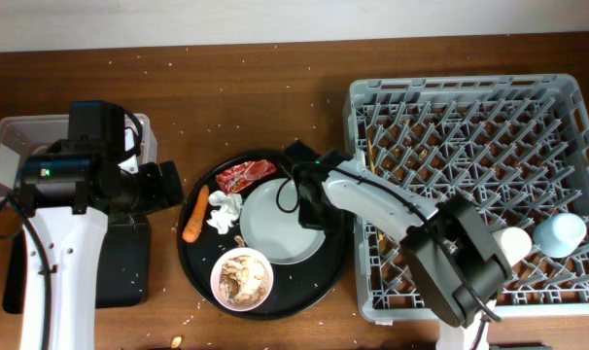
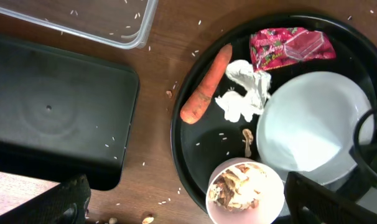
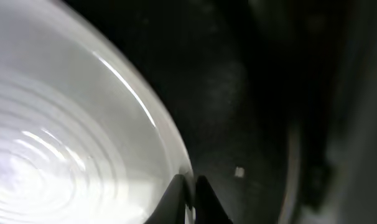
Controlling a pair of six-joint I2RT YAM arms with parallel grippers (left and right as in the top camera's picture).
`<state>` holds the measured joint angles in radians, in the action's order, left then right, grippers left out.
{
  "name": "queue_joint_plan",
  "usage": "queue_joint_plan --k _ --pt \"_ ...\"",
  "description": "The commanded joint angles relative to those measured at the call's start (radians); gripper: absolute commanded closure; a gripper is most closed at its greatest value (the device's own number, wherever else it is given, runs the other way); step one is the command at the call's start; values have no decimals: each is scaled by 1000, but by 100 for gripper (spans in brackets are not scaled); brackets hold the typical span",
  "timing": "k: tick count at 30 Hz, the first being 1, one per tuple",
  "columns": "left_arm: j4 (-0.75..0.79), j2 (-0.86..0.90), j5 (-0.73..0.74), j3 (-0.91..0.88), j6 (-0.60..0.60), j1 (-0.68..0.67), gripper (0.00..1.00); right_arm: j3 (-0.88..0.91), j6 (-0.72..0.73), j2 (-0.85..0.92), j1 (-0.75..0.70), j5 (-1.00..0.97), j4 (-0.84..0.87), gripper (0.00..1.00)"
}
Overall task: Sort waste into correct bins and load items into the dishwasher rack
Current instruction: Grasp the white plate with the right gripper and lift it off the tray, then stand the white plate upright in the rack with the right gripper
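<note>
Pinching the right rim of the white plate [image 1: 275,228], the right fingers [image 3: 205,202] are nearly closed on it. The plate lies in the round black tray [image 1: 192,258] mid-desk, near the front edge. Toward the left edge, the left fingers [image 2: 328,199] gape wide, holding nothing.

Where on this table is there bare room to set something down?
Bare tabletop runs along the far edge, between the clear tub and the rack. The shallow black tray is nearly bare, and most of the rack's grid is free except two cups at its right. The round tray is crowded: plate, bowl, carrot, tissue, wrapper, right gripper.
</note>
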<state>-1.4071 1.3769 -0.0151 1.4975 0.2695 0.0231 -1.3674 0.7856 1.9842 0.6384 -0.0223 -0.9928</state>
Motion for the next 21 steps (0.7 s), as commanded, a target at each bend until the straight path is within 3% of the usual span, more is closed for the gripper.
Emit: queue_joint_plan --k 1,3,6,8,10,13,17,21 --pt "-1 -15 0 18 -9 6 1 -48 -38 -146 -60 -99 -51 96" --pt "-1 -15 0 18 -9 6 1 -105 -216 -324 -90 -126 -45 96" --pt "-1 -15 0 18 -9 6 1 -148 -247 -578 -186 -336 -105 96" --pt "-1 -15 0 18 -9 6 1 -148 -390 -699 -335 -657 -169 96" --pt "-1 -15 0 18 -9 6 1 -146 -390 -696 -426 -863 -208 96" --pt "-1 -15 0 18 -9 6 1 -108 -389 -634 -539 -885 -167 96" --pt "-1 -15 0 18 -9 6 1 -95 -388 -412 -547 -932 -128 96" --pt "-1 -15 0 18 -9 6 1 -98 -389 -375 -537 -933 -120 96"
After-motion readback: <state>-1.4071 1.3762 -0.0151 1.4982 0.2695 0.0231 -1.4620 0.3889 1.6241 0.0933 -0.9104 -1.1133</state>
